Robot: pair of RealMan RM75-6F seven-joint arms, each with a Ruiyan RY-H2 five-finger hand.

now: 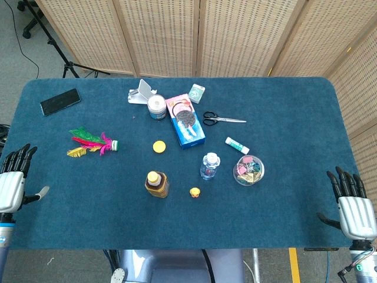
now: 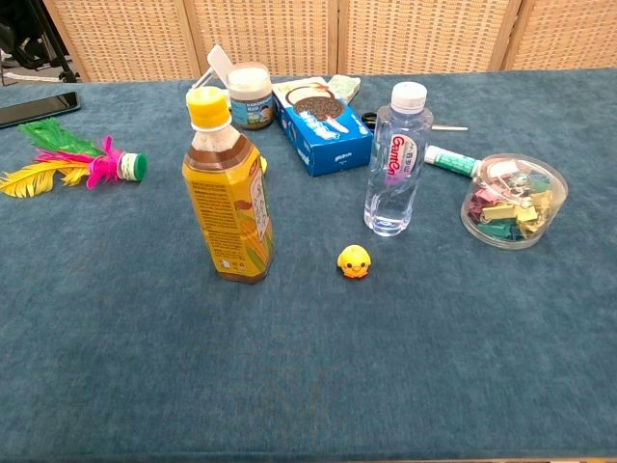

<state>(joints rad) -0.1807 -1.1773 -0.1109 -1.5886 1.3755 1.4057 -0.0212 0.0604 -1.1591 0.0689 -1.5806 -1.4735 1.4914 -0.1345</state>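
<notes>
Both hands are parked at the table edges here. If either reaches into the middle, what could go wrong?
The tea bottle and water bottle stand upright and tall, close together; a robot hand reaching between them could likely tip one. The small yellow duck sits between them and might get knocked away. The left robot hand and right robot hand both hover open at the table's edges.

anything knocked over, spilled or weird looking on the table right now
Nothing stands out. The tea bottle and water bottle stand upright with caps on, the binder clips stay inside their clear tub, and the cookie box lies flat and closed. A loose yellow cap lies alone, though both bottles are capped.
</notes>
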